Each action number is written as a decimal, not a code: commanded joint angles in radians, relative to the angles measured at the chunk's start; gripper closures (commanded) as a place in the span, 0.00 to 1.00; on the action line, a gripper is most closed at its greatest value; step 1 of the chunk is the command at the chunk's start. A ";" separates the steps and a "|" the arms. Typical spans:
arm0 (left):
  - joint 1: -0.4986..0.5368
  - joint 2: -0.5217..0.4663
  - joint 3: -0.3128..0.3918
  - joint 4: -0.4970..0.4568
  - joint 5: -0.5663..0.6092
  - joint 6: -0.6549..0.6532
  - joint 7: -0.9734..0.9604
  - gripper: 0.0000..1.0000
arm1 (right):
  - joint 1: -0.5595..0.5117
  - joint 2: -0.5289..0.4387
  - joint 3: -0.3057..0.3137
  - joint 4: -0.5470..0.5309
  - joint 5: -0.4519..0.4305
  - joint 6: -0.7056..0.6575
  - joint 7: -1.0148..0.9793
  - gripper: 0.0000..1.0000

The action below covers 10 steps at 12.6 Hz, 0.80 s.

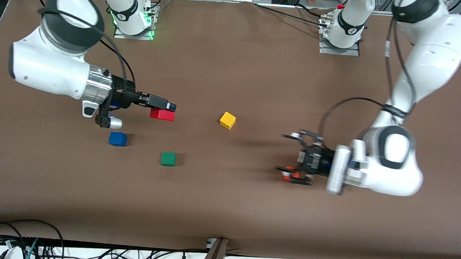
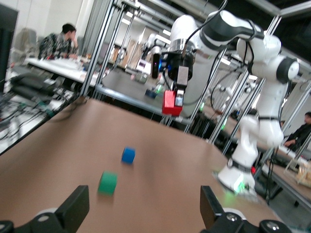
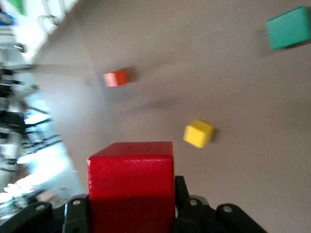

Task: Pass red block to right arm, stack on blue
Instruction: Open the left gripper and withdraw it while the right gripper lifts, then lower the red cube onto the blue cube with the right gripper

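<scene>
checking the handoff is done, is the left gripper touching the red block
Apart. The front view shows the left gripper open, away from the red block, which the right gripper holds.

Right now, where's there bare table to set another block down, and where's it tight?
Bare table runs along the edge nearest the front camera, and between yellow cube and the bases. Tight: right gripper, holding the red block, near blue cube and green cube; open left gripper over orange cube.

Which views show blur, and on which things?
Front view: sharp, except the left gripper, smeared. Left wrist view: green cube smeared, red block fairly clear. Right wrist view: orange cube and yellow cube soft.
</scene>
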 commanded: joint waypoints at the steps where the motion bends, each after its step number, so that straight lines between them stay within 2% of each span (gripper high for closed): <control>1: 0.123 -0.019 0.009 -0.030 0.166 -0.126 0.020 0.00 | 0.019 0.019 0.001 -0.031 -0.240 -0.006 0.019 0.97; 3: 0.178 -0.025 0.069 -0.019 0.275 -0.245 -0.096 0.00 | 0.021 0.030 0.001 -0.080 -0.428 -0.017 0.017 0.97; 6: 0.206 -0.166 0.098 -0.018 0.541 -0.277 -0.271 0.00 | 0.007 0.084 -0.023 -0.103 -0.659 -0.017 0.008 0.97; 7: 0.208 -0.210 0.098 -0.013 0.627 -0.274 -0.331 0.00 | 0.007 0.087 -0.055 -0.103 -0.681 -0.015 0.008 0.97; 9: 0.208 -0.243 0.097 0.062 0.769 -0.278 -0.395 0.00 | 0.005 0.105 -0.118 -0.094 -0.755 0.024 -0.021 0.96; 10: 0.196 -0.261 0.095 0.085 0.841 -0.284 -0.397 0.00 | 0.002 0.116 -0.126 -0.100 -0.755 0.063 -0.046 0.96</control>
